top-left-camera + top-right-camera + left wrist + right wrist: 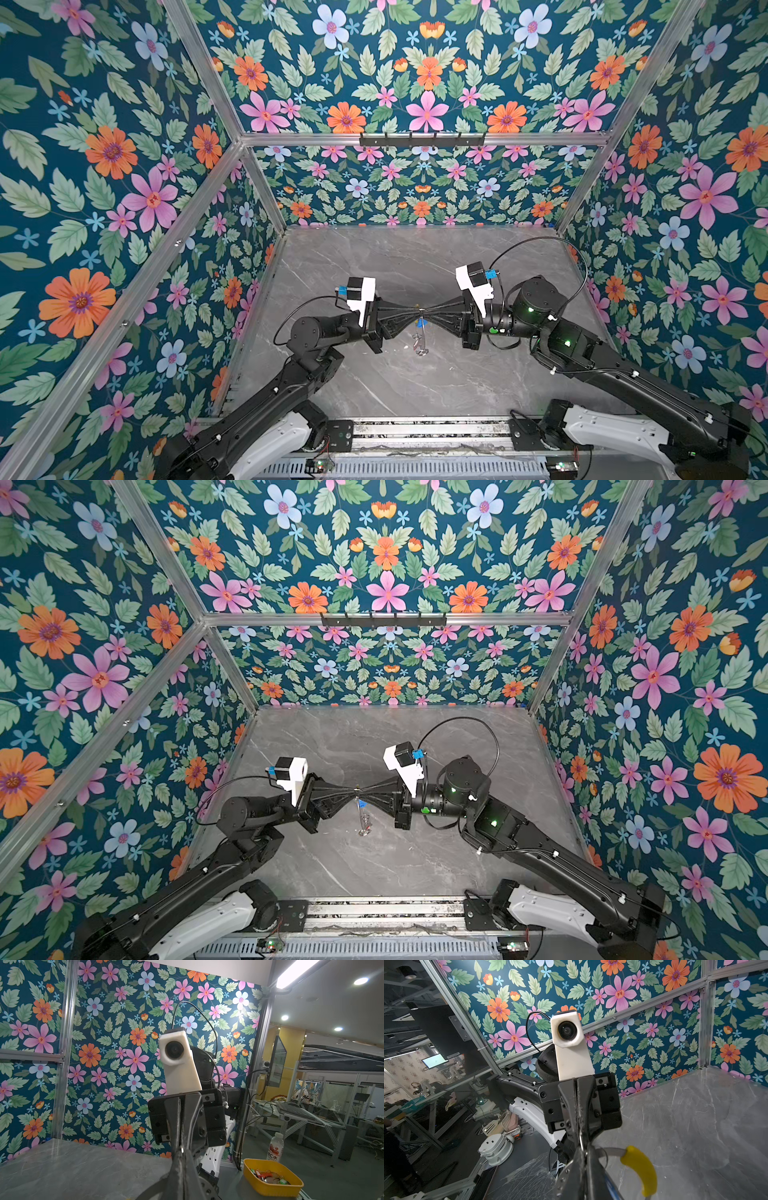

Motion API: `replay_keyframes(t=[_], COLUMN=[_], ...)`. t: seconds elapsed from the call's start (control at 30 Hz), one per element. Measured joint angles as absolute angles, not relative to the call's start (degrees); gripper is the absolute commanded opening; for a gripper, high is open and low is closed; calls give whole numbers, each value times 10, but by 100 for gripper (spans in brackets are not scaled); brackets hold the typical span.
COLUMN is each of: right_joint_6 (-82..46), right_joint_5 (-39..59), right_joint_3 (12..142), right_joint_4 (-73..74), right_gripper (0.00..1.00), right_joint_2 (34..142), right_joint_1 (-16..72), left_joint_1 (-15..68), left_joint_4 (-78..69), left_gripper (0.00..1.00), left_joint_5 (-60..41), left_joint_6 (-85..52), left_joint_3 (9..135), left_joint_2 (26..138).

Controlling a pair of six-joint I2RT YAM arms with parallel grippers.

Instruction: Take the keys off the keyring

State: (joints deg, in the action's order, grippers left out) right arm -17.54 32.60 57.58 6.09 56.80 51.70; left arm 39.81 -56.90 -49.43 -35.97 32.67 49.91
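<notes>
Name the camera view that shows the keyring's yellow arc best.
The right wrist view: there the yellow arc looms large and sharp in the foreground. In both top views the keyring hangs small and edge-on, its yellow not discernible. The left wrist view shows hardly any of the arc.

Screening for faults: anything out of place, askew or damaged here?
Nothing stands out. The left claw and right claw meet tip to tip, both shut on the keyring, which hangs above the table.

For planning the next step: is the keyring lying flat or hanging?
Hanging: the keyring dangles below the left gripper and right gripper, which meet tip to tip.
</notes>
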Motion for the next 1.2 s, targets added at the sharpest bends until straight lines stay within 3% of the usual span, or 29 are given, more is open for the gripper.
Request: replay_keyframes(t=[0.1,0.27,0.63,0.9,1.2], right_joint_6=[-172,-149,-86,-67,-59], right_joint_5=[318,294,264,259,249], right_joint_3=[583,630,759,799,818], right_joint_4=[29,-76,-338,-400,-413], right_gripper=[0,0,0,0,0], right_joint_2=[559,545,592,622,643], right_joint_1=[518,517,517,517,517], left_joint_1=[398,392,390,390,391], left_joint_4=[-545,-468,-210,-93,-59], left_gripper=[28,38,40,34,24], left_joint_5=[-495,-500,-588,-637,-658], left_joint_6=[-353,-325,-250,-207,-194], left_joint_3=[330,365,494,535,543], left_joint_2=[490,472,536,563,575])
